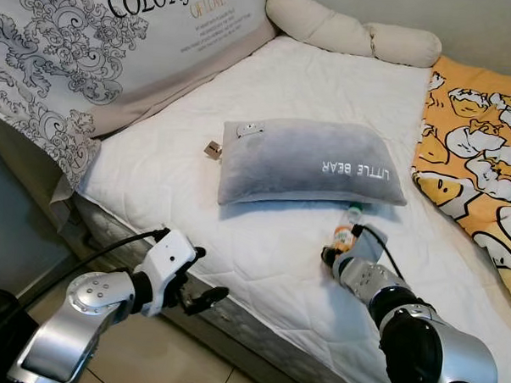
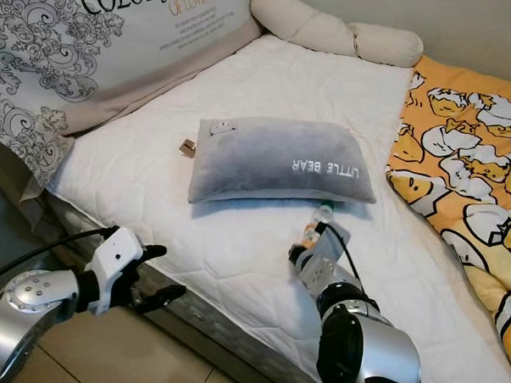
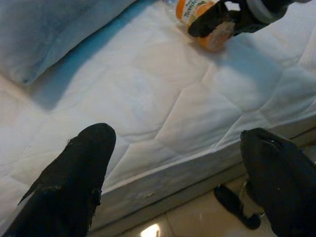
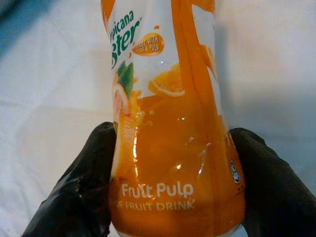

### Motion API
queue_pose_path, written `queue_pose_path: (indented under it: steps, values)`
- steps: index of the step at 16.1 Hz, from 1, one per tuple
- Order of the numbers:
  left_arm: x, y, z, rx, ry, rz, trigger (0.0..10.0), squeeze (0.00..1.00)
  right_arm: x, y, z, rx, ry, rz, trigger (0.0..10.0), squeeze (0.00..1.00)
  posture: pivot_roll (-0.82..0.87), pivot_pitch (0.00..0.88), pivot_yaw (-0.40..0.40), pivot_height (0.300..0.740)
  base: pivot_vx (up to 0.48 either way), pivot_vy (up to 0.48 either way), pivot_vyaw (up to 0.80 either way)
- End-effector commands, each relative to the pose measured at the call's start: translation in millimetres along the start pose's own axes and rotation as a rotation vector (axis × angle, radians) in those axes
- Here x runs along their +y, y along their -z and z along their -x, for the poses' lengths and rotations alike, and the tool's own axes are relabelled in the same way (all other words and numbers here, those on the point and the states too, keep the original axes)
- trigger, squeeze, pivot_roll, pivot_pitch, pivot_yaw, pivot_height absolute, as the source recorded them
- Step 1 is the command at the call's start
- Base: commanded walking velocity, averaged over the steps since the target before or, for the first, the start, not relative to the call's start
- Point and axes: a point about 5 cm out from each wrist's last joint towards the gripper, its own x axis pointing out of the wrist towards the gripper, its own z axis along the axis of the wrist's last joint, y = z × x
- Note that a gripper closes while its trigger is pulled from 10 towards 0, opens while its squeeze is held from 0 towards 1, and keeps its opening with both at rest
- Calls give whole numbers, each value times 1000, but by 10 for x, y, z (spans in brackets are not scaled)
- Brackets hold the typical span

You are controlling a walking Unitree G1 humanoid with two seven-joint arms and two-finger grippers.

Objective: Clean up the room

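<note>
Two grippers: one idle at the left, one at work at the right.
Left gripper [image 1: 201, 300]: off the near left edge of the bed, over the tiled floor; its two black fingers [image 3: 74, 177] stand wide apart with nothing between them.
Patterned pillow [image 1: 92, 49]: grey-and-white cloth with scrollwork and printed lettering, propped at the far left, draping over the bed's side.
Mattress cover [image 1: 262, 243]: white quilted fabric spread across the bed.
Small tag [image 1: 212, 149]: brownish, lying on the cover just left of the grey pillow.
Grey pillow [image 1: 312, 164]: soft rectangular cushion lettered "LITTLE BEAR", lying flat at the middle of the bed.
Bolster [image 1: 347, 30]: cream, long and rounded, along the far edge by the wall.
Orange juice bottle [image 4: 173, 133]: clear plastic with an orange fruit-drink label, lying on the cover just near of the grey pillow's right end.
Right gripper [image 1: 338, 246]: reaching onto the bed from the near right; its fingers [image 4: 79, 192] press both sides of the bottle's base.
Yellow blanket [image 1: 477, 159]: cartoon-printed, crumpled along the right side.
</note>
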Motion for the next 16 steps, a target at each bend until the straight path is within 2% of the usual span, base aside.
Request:
queue_pose_path:
  steps: [1, 4, 6, 8, 10, 11, 12, 13, 14, 16]
  values:
    - [20, -7, 33, -13, -30, 19, 10000, 0, -91, -80, 0, -41, 16, -24, 0, 0, 87, 0, -16, 740, 0, 0, 0]
    - [38, 20, 50, -50, -99, 84, 10000, 0, -259, -168, 21, -117, 26, -73, 0, 0, 55, 0, -6, 740, 0, 0, 0]
    - [17, 16, 45, -68, -108, 103, 10000, 0, -383, -205, 93, -199, 57, -37, 0, 0, 37, 0, 0, 740, 0, 0, 0]
    - [33, -36, 4, -95, -134, 111, 10000, 0, -570, -344, 329, -376, 129, -20, 0, 0, 14, 0, 14, 740, 0, 0, 0]
    - [56, -85, -21, -115, -161, 114, 10000, 0, -530, -492, 495, -502, 113, 12, 0, 0, 9, 0, 21, 740, 0, 0, 0]
    - [78, -125, -42, -132, -207, 105, 10000, 0, -434, -560, 598, -553, 57, 83, 10000, 0, 7, 0, 22, 740, 0, 0, 0]
    - [90, -139, -73, -127, -260, 99, 10000, 0, -291, -578, 699, -615, -67, 168, 10000, 0, 9, 0, 18, 740, 0, 0, 0]
    - [92, -150, -87, -133, -282, 92, 10000, 0, -216, -545, 734, -621, -133, 247, 10000, 0, 12, 0, 16, 740, 0, 0, 0]
    - [124, -170, -98, -152, -374, 112, 10000, 0, -75, -365, 851, -566, -295, 352, 10000, 0, 16, 0, 17, 740, 0, 0, 800]
    - [181, -181, -65, -173, -483, 151, 10000, 0, 3, -234, 931, -537, -372, 392, 10000, 0, 20, 0, 20, 740, 0, 0, 800]
